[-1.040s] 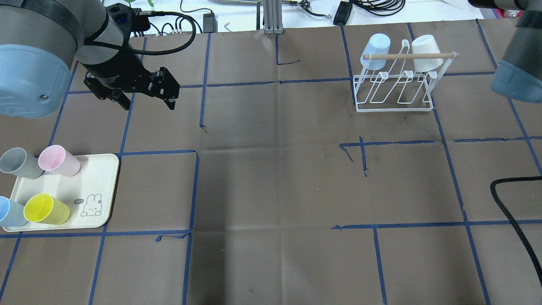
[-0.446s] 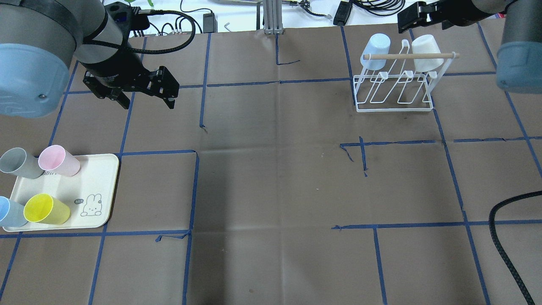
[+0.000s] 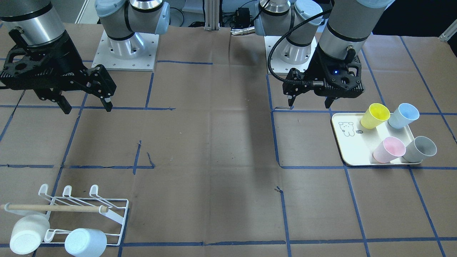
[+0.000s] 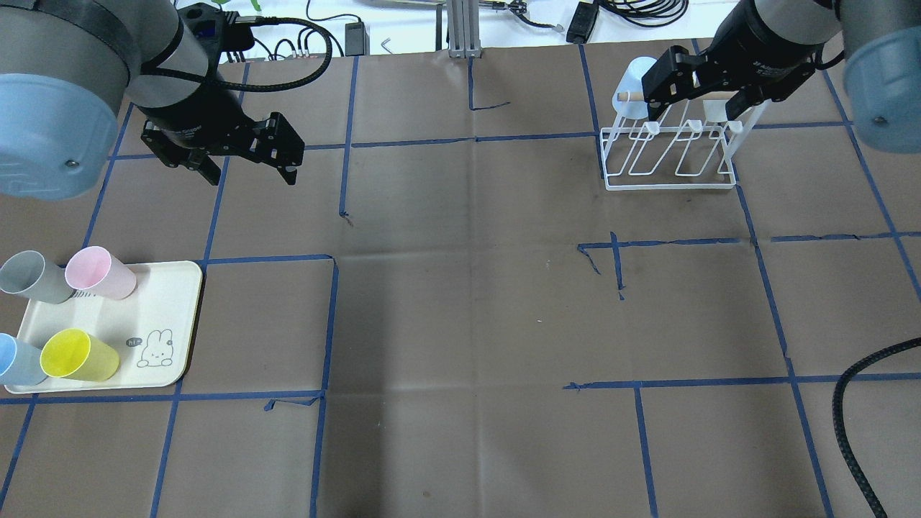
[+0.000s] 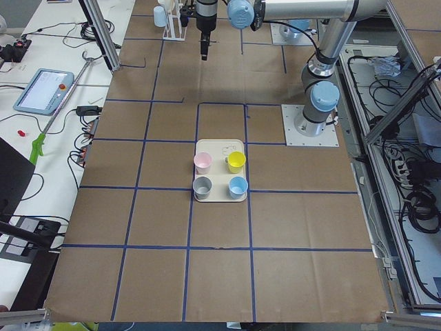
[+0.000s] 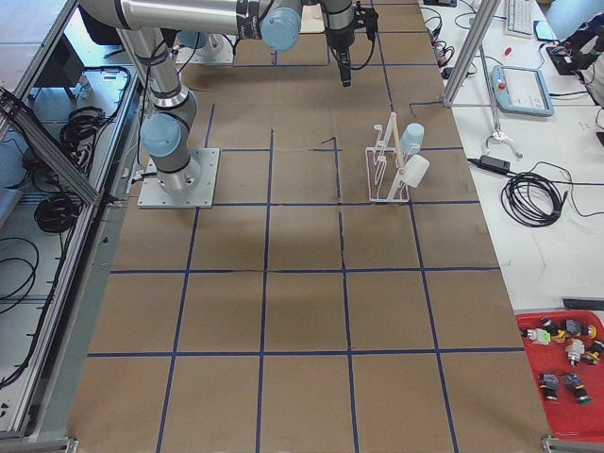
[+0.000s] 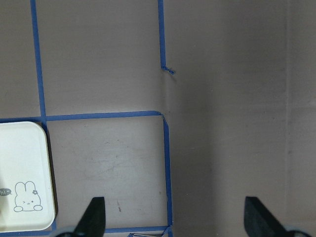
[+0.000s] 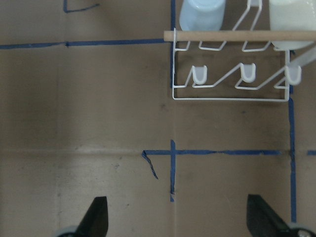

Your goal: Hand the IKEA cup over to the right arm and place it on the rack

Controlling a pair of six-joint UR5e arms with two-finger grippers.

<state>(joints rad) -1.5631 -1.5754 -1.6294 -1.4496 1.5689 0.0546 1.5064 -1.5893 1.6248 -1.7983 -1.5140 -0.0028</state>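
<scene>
4 cups (image 3: pixel 375 116) on tray (image 3: pixel 353 150), 2 on rack (image 3: pixel 53 208)

Six plastic cups: four on one cream rectangular tray (image 3: pixel 348 144) (yellow cup (image 3: pixel 375 115), blue cup (image 3: pixel 403 115), pink cup (image 3: pixel 389 149), grey cup (image 3: pixel 420 149)), two on one white wire rack (image 4: pixel 669 152) (pale-blue cup (image 3: pixel 85 242), white cup (image 3: pixel 26 233)). Two silver-grey robot arms: left arm (image 3: pixel 346 21), right arm (image 3: pixel 32 21).

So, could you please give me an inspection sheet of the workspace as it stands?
Surface: brown paper table, blue tape grid.
Job's things: rack holds white cup and light-blue cup; yellow cup, blue cup, pink cup, grey cup on tray.
Clutter: nothing seen.
Claws: left claw open, empty; right claw open, empty.
Cables: black cable loops in at overhead view's right edge.
Surroundings: teach pendant, red bin of small parts beside table.
</scene>
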